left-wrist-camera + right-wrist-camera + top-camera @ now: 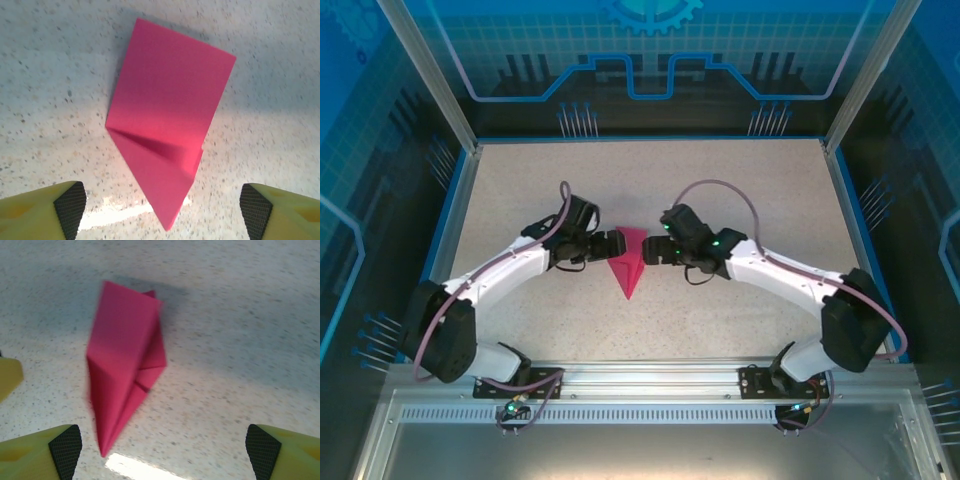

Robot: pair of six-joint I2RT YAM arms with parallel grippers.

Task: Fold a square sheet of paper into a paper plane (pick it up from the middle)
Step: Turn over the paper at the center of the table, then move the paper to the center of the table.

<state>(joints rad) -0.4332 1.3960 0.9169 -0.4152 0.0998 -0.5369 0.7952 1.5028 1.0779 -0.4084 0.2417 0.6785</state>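
Left gripper [617,245], right gripper [648,251] flank paper plane [630,266].

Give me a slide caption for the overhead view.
The left gripper and right gripper flank the folded pink paper plane on the speckled table.

paper plane [627,268] on table [520,190] centre, left claw [611,244] beside left, right claw [651,250] beside right

Paper plane [125,370] blurred ahead of right gripper [162,452], fold layers unclear; gripper's fingers [35,455] cropped by bottom edge.
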